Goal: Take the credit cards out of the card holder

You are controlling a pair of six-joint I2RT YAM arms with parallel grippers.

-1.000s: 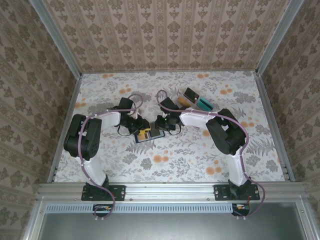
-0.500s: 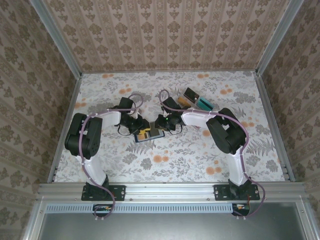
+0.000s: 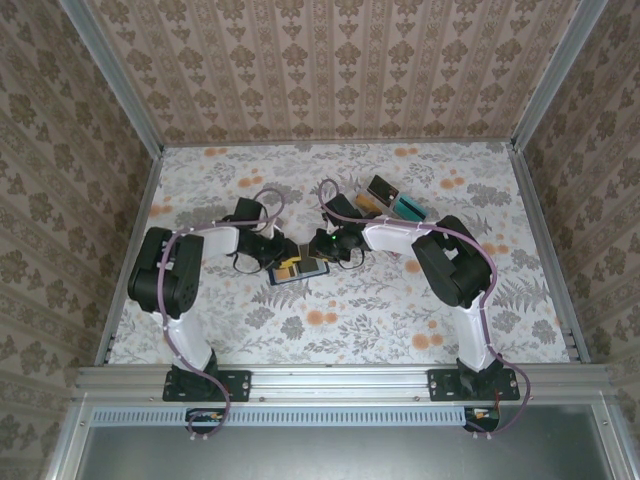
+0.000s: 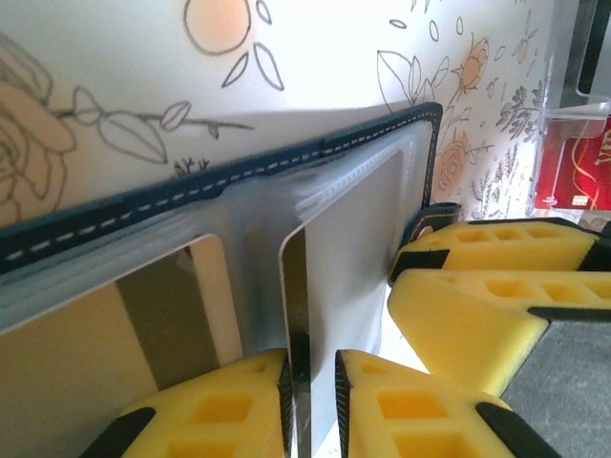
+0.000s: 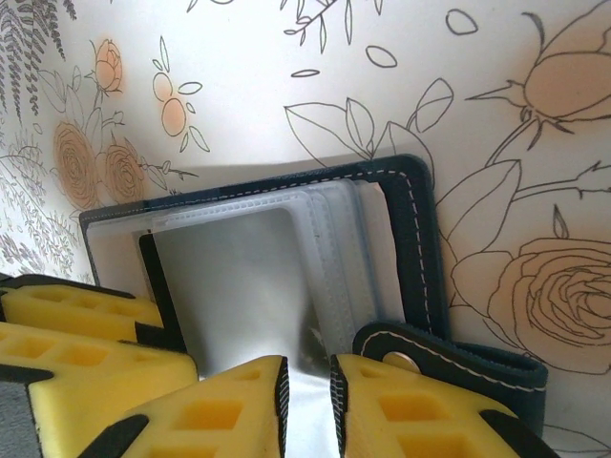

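Showing a small, flat, dark navy folding card holder (image 3: 300,270) laid open on the pale floral-printed table (image 3: 400,310), a little left of centre, directly between the two grippers. Resting with the white-stitched navy cover against the tabletop and the clear plastic sleeves (image 5: 334,239) fanned upward. Pinched on one side by the left gripper (image 4: 313,367): yellow foam-padded fingers (image 4: 229,415) drawn almost together on the upright edge of a single clear sleeve leaf of the card holder. Pinched on the opposite side by the right gripper (image 5: 307,382): matching yellow fingers (image 5: 410,410) drawn almost together on a pale sleeve leaf, just beside the navy closing tab (image 5: 468,367) with its round metal snap (image 5: 392,359). Seen from the left wrist, the right gripper's fingertips lying against or just short of that tab; contact not resolvable. Housing a tan-orange credit card (image 4: 67,382) inside a sleeve, to the left of the pinched leaf in the left wrist view and just under the stitched edge. Set farther back and to the right, apart from the card holder, a clear plastic compartment tray (image 3: 390,198) with brown and teal contents from above and a red card (image 4: 573,176) behind its transparent wall from the left wrist.
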